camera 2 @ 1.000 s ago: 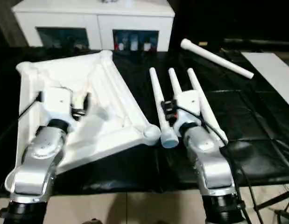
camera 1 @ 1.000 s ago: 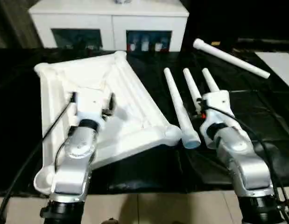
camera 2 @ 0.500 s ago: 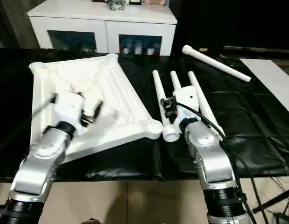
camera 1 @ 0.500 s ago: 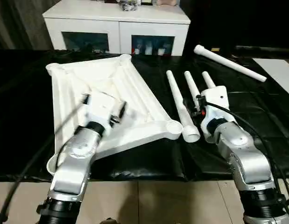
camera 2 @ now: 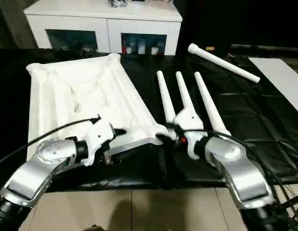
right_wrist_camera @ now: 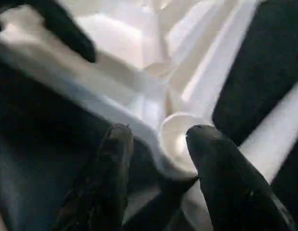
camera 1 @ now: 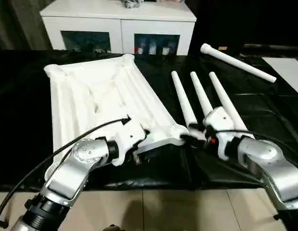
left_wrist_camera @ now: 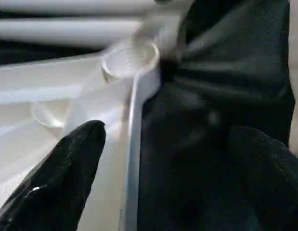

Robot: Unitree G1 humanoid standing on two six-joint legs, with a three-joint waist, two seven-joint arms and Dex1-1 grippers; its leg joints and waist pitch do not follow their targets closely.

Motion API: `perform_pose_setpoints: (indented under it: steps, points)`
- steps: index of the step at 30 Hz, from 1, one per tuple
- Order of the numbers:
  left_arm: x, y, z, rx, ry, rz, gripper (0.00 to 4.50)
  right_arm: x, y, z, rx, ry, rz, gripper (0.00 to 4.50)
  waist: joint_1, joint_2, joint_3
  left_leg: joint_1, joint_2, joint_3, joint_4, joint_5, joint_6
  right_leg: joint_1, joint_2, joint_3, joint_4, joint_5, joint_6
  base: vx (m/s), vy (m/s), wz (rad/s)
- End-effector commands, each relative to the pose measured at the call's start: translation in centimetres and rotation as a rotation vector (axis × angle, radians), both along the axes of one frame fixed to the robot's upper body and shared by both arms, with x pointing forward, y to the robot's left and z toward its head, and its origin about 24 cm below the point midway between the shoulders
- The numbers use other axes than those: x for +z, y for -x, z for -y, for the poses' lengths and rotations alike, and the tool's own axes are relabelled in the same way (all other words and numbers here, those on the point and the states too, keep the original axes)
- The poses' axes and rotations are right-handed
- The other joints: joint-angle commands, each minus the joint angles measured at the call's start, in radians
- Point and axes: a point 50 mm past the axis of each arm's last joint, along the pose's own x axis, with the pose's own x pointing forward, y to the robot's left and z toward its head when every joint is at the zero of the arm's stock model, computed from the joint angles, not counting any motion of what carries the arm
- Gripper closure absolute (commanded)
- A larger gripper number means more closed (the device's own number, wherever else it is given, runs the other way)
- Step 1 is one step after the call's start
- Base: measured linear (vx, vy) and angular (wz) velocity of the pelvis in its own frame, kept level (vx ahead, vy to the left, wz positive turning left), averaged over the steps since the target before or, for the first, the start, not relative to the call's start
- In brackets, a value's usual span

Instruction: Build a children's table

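While our left hand [left_wrist_camera: 158, 159] straddles the tabletop [camera 1: 98, 96] rim, fingers wide, and our right hand [right_wrist_camera: 156, 144] gapes around its corner socket [right_wrist_camera: 177, 134], careless closing could skid it across the counter [camera 1: 264, 103].

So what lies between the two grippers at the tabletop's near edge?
In the left eye view, the tabletop's near right corner socket lies between the left gripper and the right gripper; black cloth lies below it.
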Motion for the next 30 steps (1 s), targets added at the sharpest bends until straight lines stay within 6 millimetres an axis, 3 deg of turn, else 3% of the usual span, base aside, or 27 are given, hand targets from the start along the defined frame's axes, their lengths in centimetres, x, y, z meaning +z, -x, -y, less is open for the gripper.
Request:
perform_pose_setpoints:
  steps: [1, 5, 6, 9, 13, 16, 25, 30]
  points:
    - [-0.5, -0.3, -0.1, 0.005, -0.052, 0.002, 0.07, 0.1, 0.3, -0.2, 0.027, 0.008, -0.007, 2.42, 0.003, 0.001, -0.059, 0.006, 0.08, -0.028, -0.103, -0.201, 0.014, 0.035, -0.076, 0.048, -0.059, -0.185, -0.221, 0.057, -0.017, -0.01]
    - [-1.3, -1.6, -0.7, 0.094, -0.13, 0.02, 0.42, 0.0, 0.0, -0.2, 0.012, 0.029, 0.01, 2.42, 0.007, 0.001, -0.07, 0.003, 0.08, -0.025, -0.095, -0.085, 0.046, 0.044, -0.075, 0.044, -0.043, -0.039, -0.26, 0.0, 0.0, 0.0]
    - [-1.5, -1.8, -0.9, 0.132, -0.116, -0.015, 0.55, 0.0, -0.1, -0.2, 0.007, 0.027, 0.013, 2.42, 0.006, -0.005, -0.07, 0.002, 0.081, -0.022, -0.092, -0.057, 0.056, 0.045, -0.076, 0.044, -0.039, -0.002, -0.276, 0.0, 0.0, 0.0]
    - [-1.5, -2.3, -1.2, 0.206, -0.092, -0.094, 0.83, 0.0, -0.1, -0.4, 0.007, 0.025, 0.014, 2.42, 0.011, -0.005, -0.064, 0.007, 0.082, -0.018, -0.093, -0.094, 0.067, 0.041, -0.078, 0.044, -0.047, -0.077, -0.293, 0.0, 0.0, 0.0]
    - [-1.1, -2.3, -1.3, 0.224, -0.054, -0.153, 1.1, 0.0, -0.1, -0.4, 0.007, 0.025, 0.017, 2.42, 0.007, -0.007, -0.055, 0.008, 0.084, -0.017, -0.102, -0.191, 0.03, 0.037, -0.076, 0.046, -0.061, -0.238, -0.257, 0.0, 0.0, 0.0]
    - [-0.7, -2.2, -1.2, 0.22, -0.023, -0.179, 1.42, 0.0, -0.2, -0.4, 0.002, 0.026, 0.019, 2.42, 0.008, -0.008, -0.054, 0.012, 0.084, -0.014, -0.102, -0.221, 0.012, 0.031, -0.076, 0.048, -0.068, -0.31, -0.229, 0.0, 0.0, 0.0]
    - [-0.5, -2.1, -2.8, 0.232, -0.116, -0.151, 2.18, -0.1, -0.5, -0.5, -0.015, 0.02, 0.032, 2.42, 0.007, -0.007, -0.054, 0.009, 0.084, -0.014, -0.106, -0.222, 0.005, 0.027, -0.072, 0.046, -0.069, -0.333, -0.195, 0.0, 0.0, 0.0]
    - [-0.6, -2.3, -3.7, 0.241, -0.158, -0.143, 2.56, -0.1, -0.5, -0.5, -0.011, 0.019, 0.029, 2.42, 0.009, -0.007, -0.055, 0.01, 0.085, -0.012, -0.106, -0.206, 0.005, 0.027, -0.072, 0.047, -0.065, -0.283, -0.21, 0.0, 0.0, 0.0]
